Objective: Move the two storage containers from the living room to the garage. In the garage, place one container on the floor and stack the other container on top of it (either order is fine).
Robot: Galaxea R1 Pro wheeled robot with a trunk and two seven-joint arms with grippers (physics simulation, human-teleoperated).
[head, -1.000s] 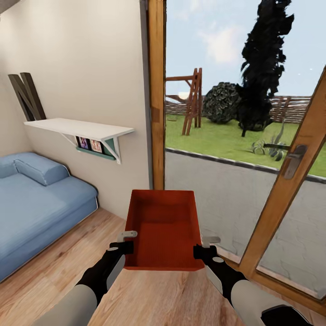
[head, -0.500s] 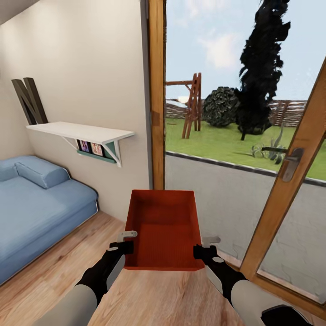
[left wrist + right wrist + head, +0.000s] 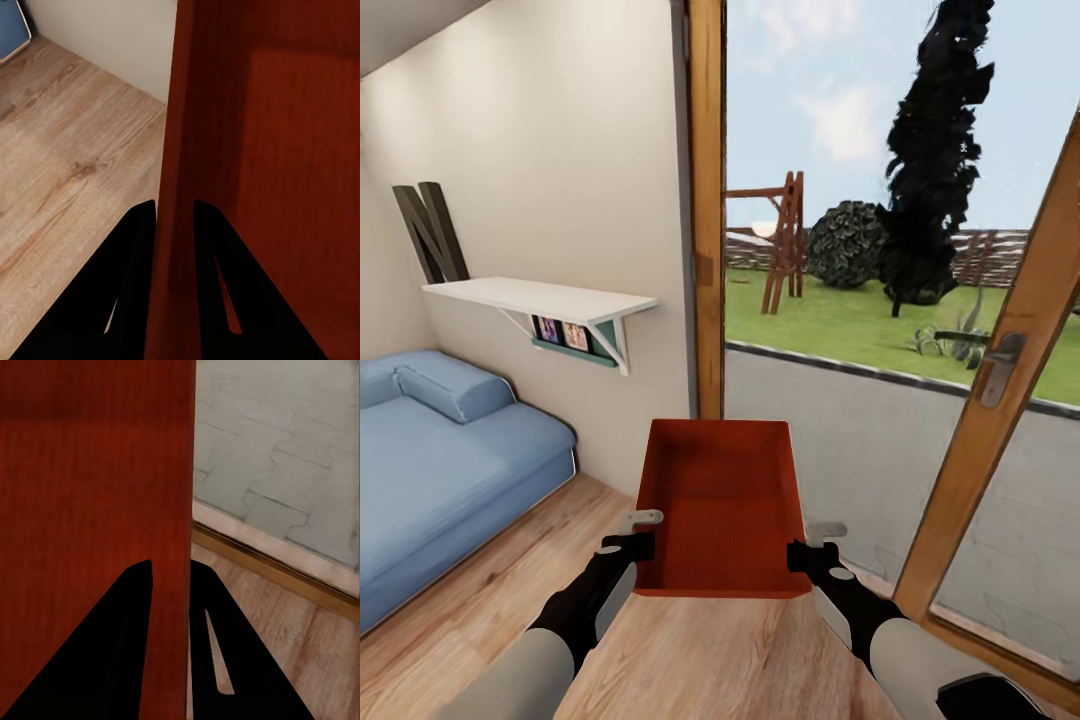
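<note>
You're carrying one storage container (image 3: 720,505), left gripper (image 3: 642,532) and right gripper (image 3: 812,540) jaws clamped on its side walls, so next steer toward the garage.

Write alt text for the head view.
Both grippers, left gripper and right gripper, hold an open orange-red rectangular bin by its side walls above light wood-plank floor. Ahead stands a glazed wooden door; leftward, a blue sofa and white wall shelf.

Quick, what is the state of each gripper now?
Left gripper: shut on the storage container, left wall.
Right gripper: shut on the same container's right wall.
</note>
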